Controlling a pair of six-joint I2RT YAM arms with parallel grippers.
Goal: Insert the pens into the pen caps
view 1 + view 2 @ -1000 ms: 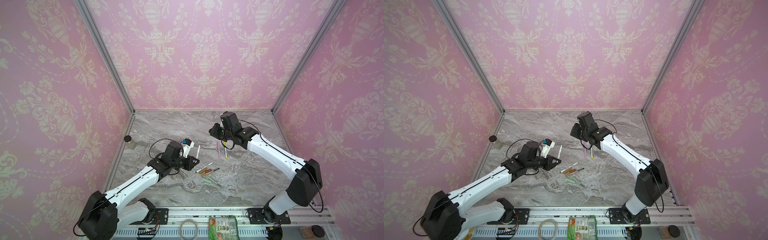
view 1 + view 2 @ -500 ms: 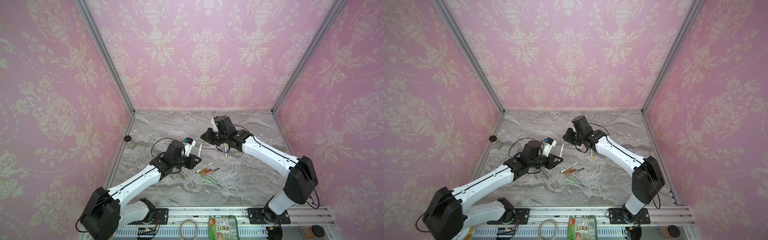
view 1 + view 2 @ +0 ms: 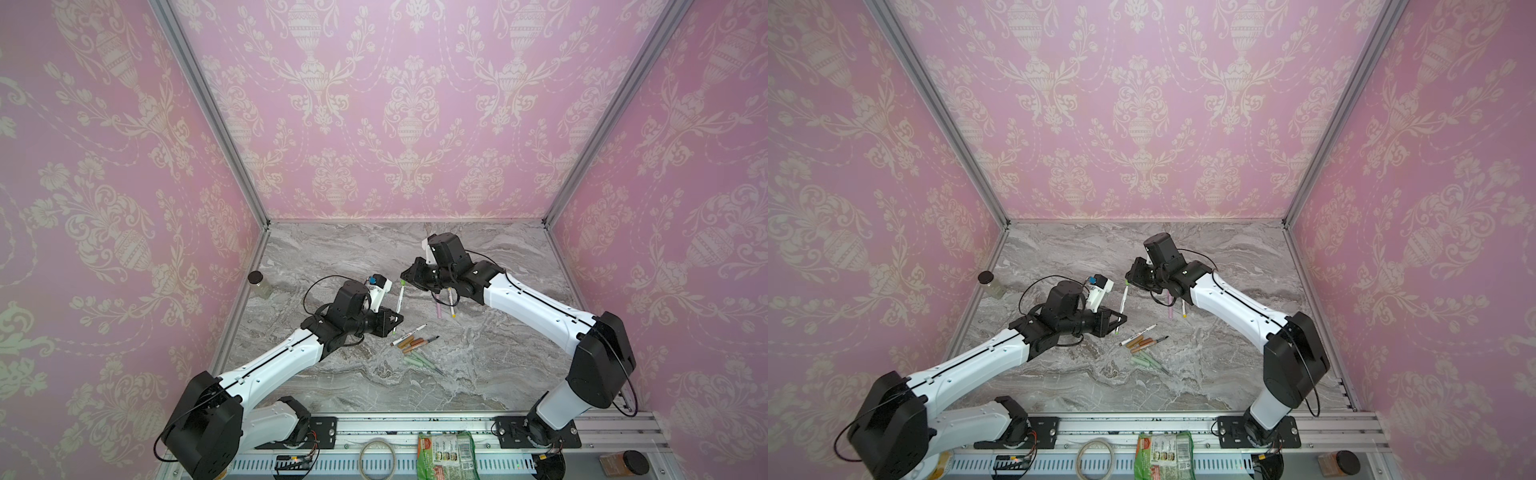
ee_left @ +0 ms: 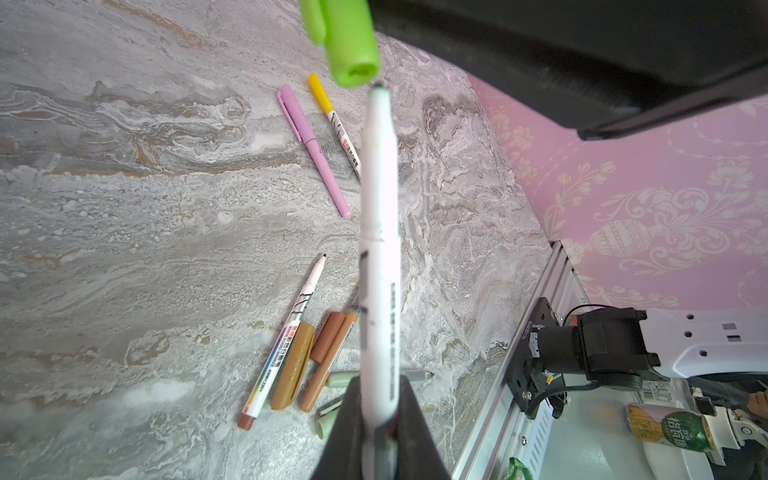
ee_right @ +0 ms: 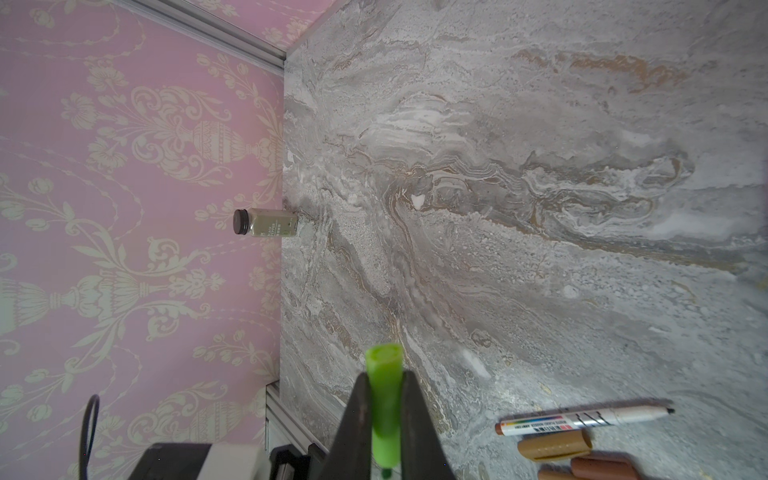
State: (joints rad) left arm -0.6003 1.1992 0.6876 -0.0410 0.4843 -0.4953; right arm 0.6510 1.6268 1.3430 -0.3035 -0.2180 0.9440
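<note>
L claw (image 4: 377, 388) clamps pen (image 4: 379, 232), R claw (image 5: 385, 380) clamps cap (image 5: 384, 359)

Top views: high over the near edge, far off, looking down across the whole worktop (image 3: 478, 374) toward the back wall (image 3: 407, 124).
Left wrist: close behind the left claw (image 4: 377, 388), looking along its pen (image 4: 379, 249).
Right wrist: close behind the right claw (image 5: 385, 376), facing the jar (image 5: 266, 223).
Shared: both wrist views show the green cap (image 4: 353, 50) and the tan cap (image 4: 293, 365).

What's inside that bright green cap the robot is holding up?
Nothing yet: the bright green cap has an empty mouth; the white pen points its tip just outside the rim. Deeper inside is shadowed, unseen.
</note>
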